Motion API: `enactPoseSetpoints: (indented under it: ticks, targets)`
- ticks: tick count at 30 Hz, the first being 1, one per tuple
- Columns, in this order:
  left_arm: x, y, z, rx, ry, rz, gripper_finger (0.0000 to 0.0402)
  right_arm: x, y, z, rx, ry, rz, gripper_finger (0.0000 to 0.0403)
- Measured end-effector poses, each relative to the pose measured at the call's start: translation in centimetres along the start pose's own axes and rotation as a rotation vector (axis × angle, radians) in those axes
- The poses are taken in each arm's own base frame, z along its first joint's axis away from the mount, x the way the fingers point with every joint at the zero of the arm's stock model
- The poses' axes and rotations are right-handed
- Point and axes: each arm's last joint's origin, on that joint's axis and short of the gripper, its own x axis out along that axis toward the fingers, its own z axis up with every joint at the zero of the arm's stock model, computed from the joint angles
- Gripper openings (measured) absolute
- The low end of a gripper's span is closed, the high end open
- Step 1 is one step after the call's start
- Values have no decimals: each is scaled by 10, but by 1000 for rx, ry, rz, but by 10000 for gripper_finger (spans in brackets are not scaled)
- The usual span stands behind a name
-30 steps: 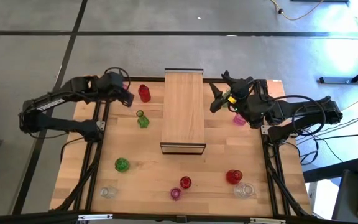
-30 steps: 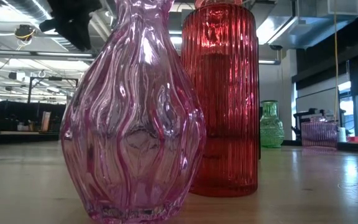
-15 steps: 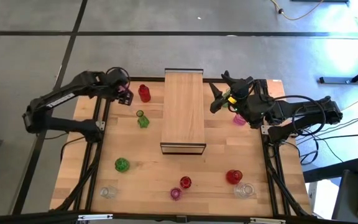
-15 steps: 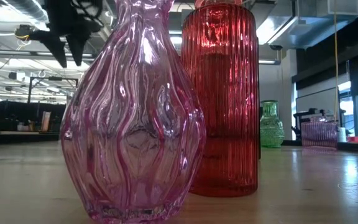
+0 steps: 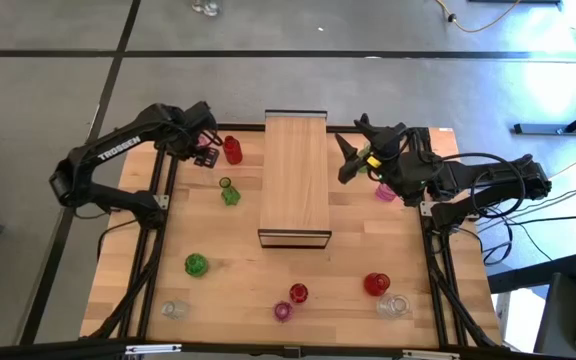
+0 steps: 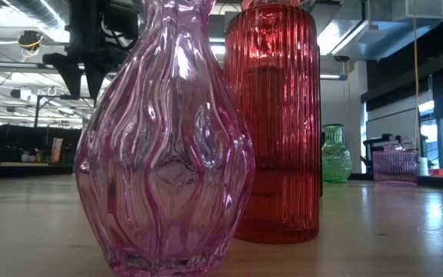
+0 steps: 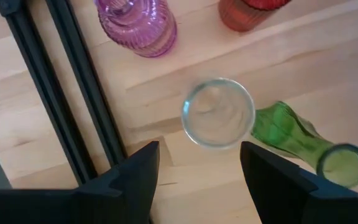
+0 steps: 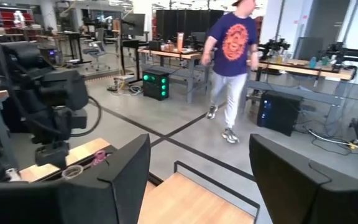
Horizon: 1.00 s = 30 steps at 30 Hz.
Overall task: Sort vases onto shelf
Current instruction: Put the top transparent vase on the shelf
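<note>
1. my left gripper (image 5: 206, 150) sits upper left in the high view, fingers spread, gripping nothing, above a clear vase (image 7: 218, 112).
2. my right gripper (image 5: 346, 150) hovers spread, upper right of the shelf (image 5: 295, 178).
3. the shelf top is bare; vases stand on the table (image 5: 368, 240), including a red vase (image 5: 232, 150) and a green vase (image 5: 229, 192).

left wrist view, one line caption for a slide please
Open left end effector above a clear vase, with pink, red and green vases nearby.

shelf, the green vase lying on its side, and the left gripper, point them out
shelf (image 5: 295, 175), high view, middle of its plank top
green vase (image 7: 303, 140), left wrist view, its body
left gripper (image 7: 199, 165), left wrist view, between its open fingertips
</note>
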Motion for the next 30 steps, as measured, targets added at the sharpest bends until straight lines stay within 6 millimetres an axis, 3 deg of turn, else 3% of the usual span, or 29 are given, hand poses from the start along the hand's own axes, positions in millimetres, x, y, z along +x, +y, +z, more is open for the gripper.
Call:
enactPoseSetpoints:
  ticks: [14, 26, 30]
  targets:
    - [21, 3, 20, 8, 83, 3, 167, 0, 0, 0, 0, 1, 11, 253]
    - [24, 4, 24, 26, 85, 5, 107, 0, 0, 0, 0, 1, 12, 253]
    - [35, 8, 23, 0, 108, -11, 91, 0, 0, 0, 0, 1, 12, 253]
